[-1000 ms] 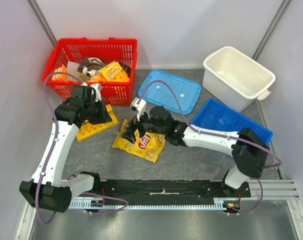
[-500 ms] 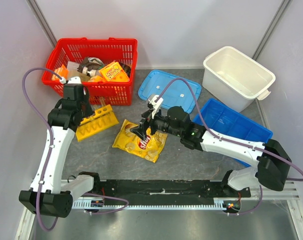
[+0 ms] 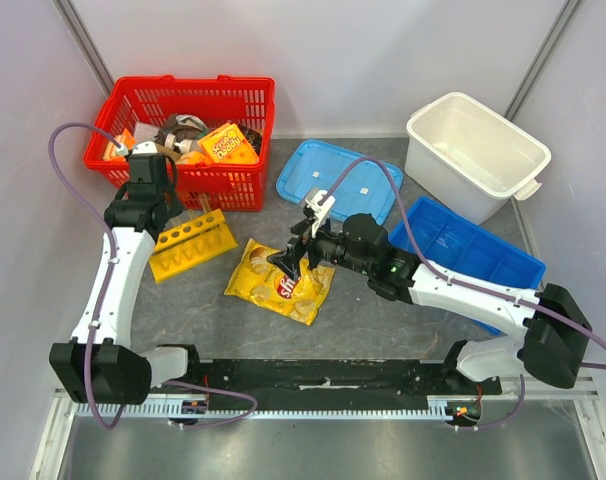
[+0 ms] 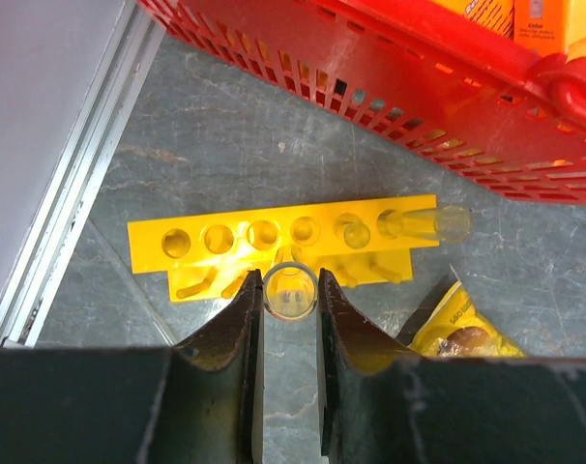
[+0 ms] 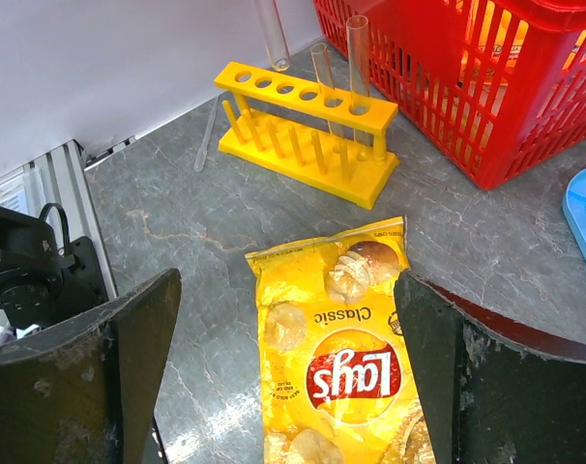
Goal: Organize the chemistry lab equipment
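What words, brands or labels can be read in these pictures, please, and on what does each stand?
"Lay's": red logo on the yellow chip bag.
"Classic": same bag, beside the logo.
Orange box in the red basket: print too blurred to read.

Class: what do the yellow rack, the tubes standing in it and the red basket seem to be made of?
Rack: moulded plastic, likely; opaque, uniform yellow, slight sheen.
Tubes: clear glass or clear plastic; see-through with bright rims, cannot tell which.
Basket: glossy red plastic; moulded lattice walls.
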